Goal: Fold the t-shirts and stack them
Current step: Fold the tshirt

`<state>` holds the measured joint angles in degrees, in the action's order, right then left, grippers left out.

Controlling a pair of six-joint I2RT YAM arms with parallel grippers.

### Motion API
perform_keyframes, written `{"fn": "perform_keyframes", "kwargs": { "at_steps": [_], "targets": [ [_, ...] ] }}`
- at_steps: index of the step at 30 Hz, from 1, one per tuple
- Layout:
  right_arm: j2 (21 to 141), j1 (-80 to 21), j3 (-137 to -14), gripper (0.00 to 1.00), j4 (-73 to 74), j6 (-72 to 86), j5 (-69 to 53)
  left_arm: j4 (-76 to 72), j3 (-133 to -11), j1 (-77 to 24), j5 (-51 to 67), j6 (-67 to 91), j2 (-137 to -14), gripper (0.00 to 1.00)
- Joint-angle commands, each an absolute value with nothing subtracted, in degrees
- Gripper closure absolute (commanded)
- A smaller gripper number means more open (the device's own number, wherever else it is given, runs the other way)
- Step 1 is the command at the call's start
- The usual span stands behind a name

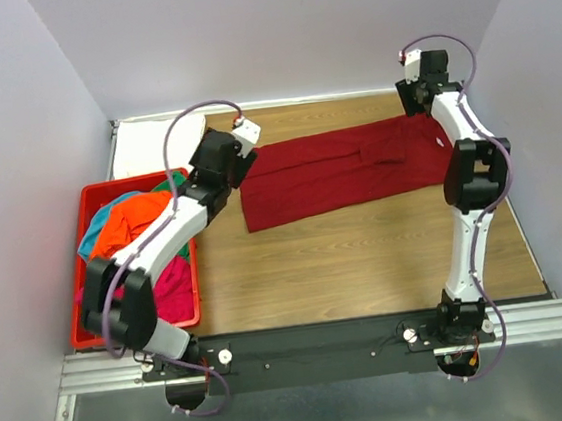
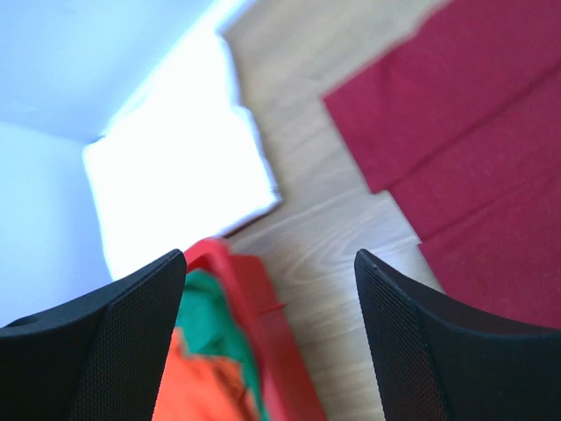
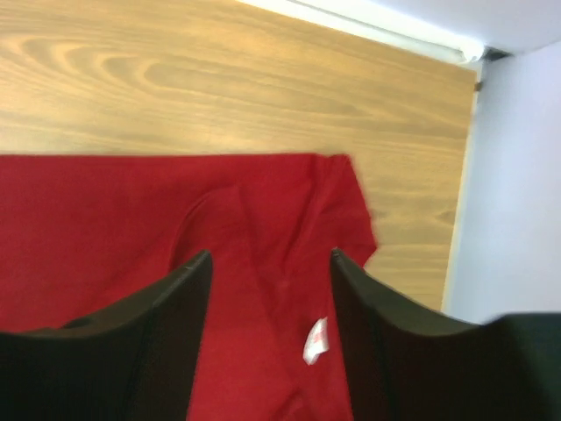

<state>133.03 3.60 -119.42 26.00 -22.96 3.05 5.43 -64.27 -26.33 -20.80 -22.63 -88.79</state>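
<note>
A dark red t-shirt (image 1: 347, 168) lies spread flat across the back of the wooden table. A folded white t-shirt (image 1: 143, 144) sits in the far left corner. My left gripper (image 1: 217, 155) hovers by the red shirt's left end; in the left wrist view it (image 2: 270, 256) is open and empty, over the bin's rim, with the white t-shirt (image 2: 184, 167) and the dark red t-shirt (image 2: 465, 132) beyond. My right gripper (image 1: 418, 96) is at the shirt's far right end. It (image 3: 272, 254) stands open above the dark red t-shirt (image 3: 105, 219), near its white label (image 3: 316, 340).
A red plastic bin (image 1: 86, 196) at the table's left edge holds crumpled orange (image 1: 127, 227), teal, green and magenta t-shirts. Its rim (image 2: 263, 307) shows between my left fingers, with green (image 2: 206, 311) and orange cloth inside. Walls close in the back and both sides.
</note>
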Motion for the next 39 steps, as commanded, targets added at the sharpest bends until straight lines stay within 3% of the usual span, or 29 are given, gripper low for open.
{"fn": "perform_keyframes", "kwargs": {
  "at_steps": [1,5,13,26,39],
  "targets": [
    [124.1,3.9,-107.9,0.42,25.1,-16.7,-4.0,0.8,-57.9,-26.3,-22.1,-17.6,-77.9,0.14],
    [119.3,3.9,-95.9,0.44,27.4,-14.4,-14.0,0.3,-47.3,-26.5,-14.6,-17.0,-65.0,0.13],
    [123.3,3.9,-97.9,0.44,29.1,-6.4,-17.8,-7.5,-35.5,-27.3,-13.6,-17.3,-48.1,0.09],
    [125.2,4.2,-96.2,0.44,29.5,-6.2,-10.8,-7.8,-36.0,-27.3,-10.6,-17.1,-51.2,0.09],
    [127.0,4.7,-94.9,0.45,29.5,-4.5,-13.4,-7.8,-36.0,-27.4,-10.4,-17.7,-52.3,0.08]
  ]
}}
